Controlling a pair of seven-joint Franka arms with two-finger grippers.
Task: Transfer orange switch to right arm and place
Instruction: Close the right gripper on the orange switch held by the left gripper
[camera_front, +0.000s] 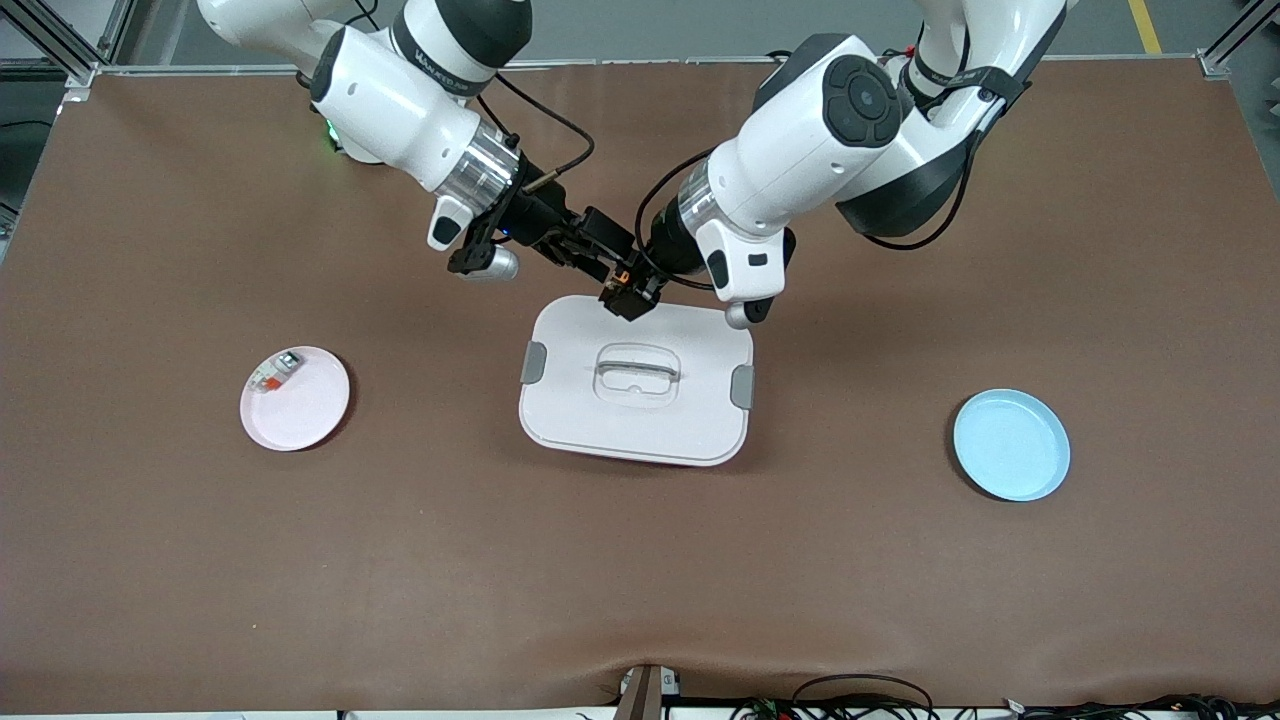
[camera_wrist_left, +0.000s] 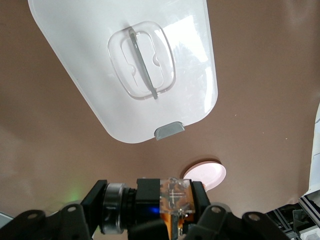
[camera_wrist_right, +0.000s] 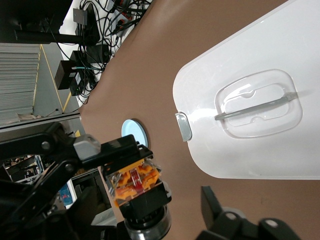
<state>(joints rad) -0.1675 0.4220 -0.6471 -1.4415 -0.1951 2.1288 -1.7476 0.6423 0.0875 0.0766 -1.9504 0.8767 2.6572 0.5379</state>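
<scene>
claws (camera_front: 632, 290) (camera_front: 606, 268): 2 | orange switch (camera_front: 624, 283): 1 | plates (camera_front: 295, 398) (camera_front: 1011, 445): 2

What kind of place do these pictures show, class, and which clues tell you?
Probably a robotics lab or test workshop. Two robot arms are mounted at a brown-covered table, loose cables trail along its edge, and metal framing stands at the corners.

White lidded box (camera_front: 636, 420) under both end effectors; open table (camera_front: 640, 580) around
</scene>
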